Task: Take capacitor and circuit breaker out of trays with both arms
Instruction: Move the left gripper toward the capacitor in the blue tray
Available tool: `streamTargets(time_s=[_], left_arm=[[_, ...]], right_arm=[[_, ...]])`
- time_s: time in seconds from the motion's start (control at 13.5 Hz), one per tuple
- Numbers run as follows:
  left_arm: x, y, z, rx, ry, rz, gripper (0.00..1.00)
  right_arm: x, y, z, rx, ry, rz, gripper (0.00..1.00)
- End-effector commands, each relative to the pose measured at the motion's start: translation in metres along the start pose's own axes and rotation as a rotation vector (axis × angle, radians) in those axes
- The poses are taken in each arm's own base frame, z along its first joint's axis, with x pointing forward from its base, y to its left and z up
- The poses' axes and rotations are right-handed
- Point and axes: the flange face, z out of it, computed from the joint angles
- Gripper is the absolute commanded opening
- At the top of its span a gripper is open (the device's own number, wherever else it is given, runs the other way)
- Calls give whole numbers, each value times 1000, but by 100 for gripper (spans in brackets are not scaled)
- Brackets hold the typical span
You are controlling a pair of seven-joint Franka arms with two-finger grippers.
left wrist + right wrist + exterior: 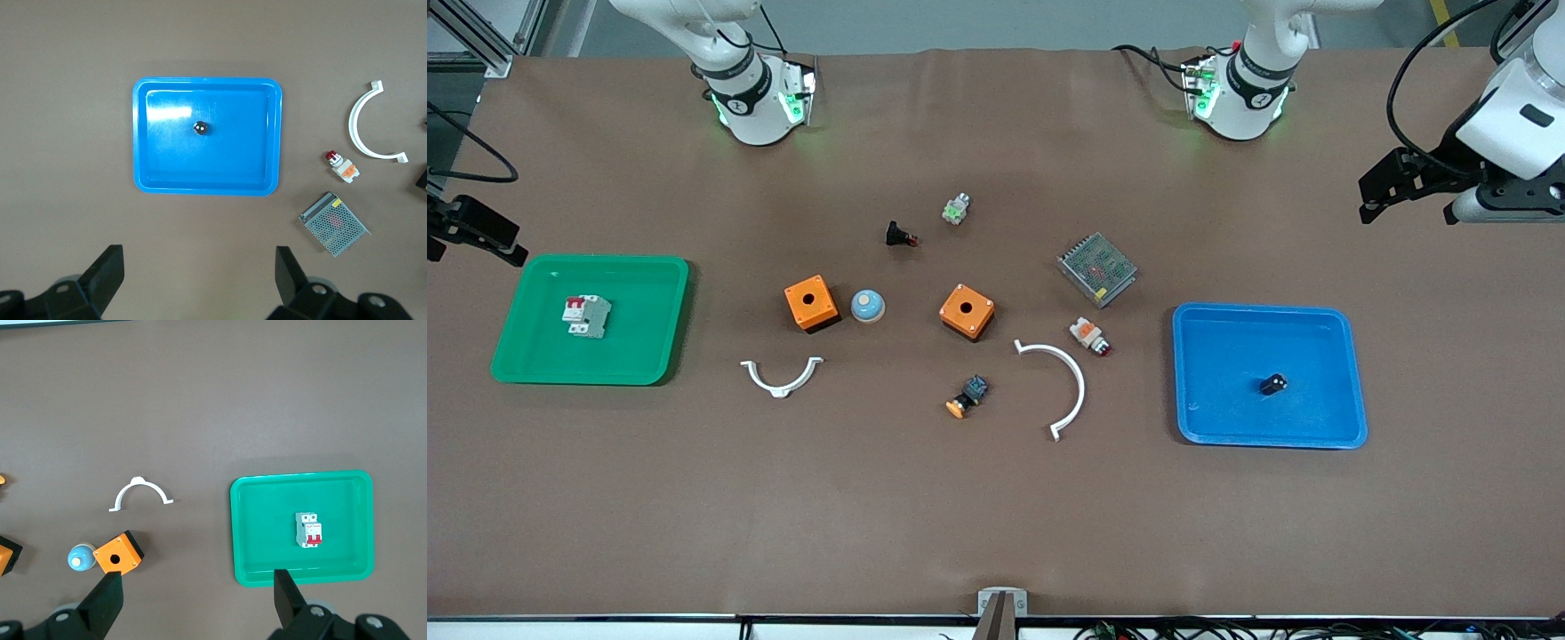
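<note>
**A:** Where do the two task parts sit, and how much room is around them?

**B:** The breaker point(586, 316) lies flat in the green tray point(534, 364), roughly mid-floor, clear of all four walls. The capacitor point(1273, 384) lies in the blue tray point(1200, 427), also apart from every wall, with bare tray floor all round it.

**A:** And the grippers?

**B:** The left gripper point(1383, 191) hangs high over bare table at the left arm's end, fingers spread wide and empty; its wrist view shows both fingers point(103, 275) far apart with the blue tray between them. The right gripper point(471, 233) hangs over the table edge at the right arm's end, next to the green tray, likewise spread and holding nothing.

**A:** Open ground?

**B:** The broad strip of table point(996, 524) nearest the front camera is bare, and there is a gap between each tray and the middle cluster.

**A:** Count the cluster.

**B:** Two orange boxes point(811, 302), two white curved brackets point(782, 379), one pale-blue dome point(867, 306), one metal mesh box point(1096, 268), one white-and-orange button point(1089, 335), one black flared part point(899, 236), one small green-and-white part point(956, 210), and one orange-capped switch point(967, 397). None touch; the dome sits just beside one orange box.
</note>
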Motion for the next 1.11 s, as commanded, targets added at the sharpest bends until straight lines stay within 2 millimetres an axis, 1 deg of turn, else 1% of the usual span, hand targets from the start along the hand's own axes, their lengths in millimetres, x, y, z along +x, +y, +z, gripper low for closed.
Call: streamTargets(time_s=[0.0,0.07,0.22,0.3,0.45,0.52,0.59,0.67,0.74,0.89,0.97,1.04], left_arm=[[2,-4,-5,2,-4,19,100],[4,-6,-2,3,-9,15,100],[21,-7,16,32,-34,14,100],[30,-10,32,38,-61,14,100],[40,-28,71,24,-91,-17,100],[43,-27,92,28,-88,-15,100],[47,-28,115,32,-80,-13,100],[50,-31,147,31,-83,-16,100],[53,-35,176,29,-87,-23,100],[58,-36,230,25,-93,-22,100],[57,-35,263,22,-84,-19,100],[57,-35,287,19,-73,-18,99]], right_arm=[[4,1,-4,14,4,5,100],[4,1,-4,15,4,5,100],[4,0,-4,14,4,4,100],[4,0,-3,14,3,2,100],[4,-1,-4,13,3,-1,100],[4,0,-4,14,4,2,100],[4,2,-3,15,2,7,100],[4,1,-4,14,4,4,100],[5,3,0,11,-2,5,100],[14,1,20,-1,-39,-2,100],[18,-1,31,-3,-55,-5,100],[22,-2,41,-3,-71,-7,100]])
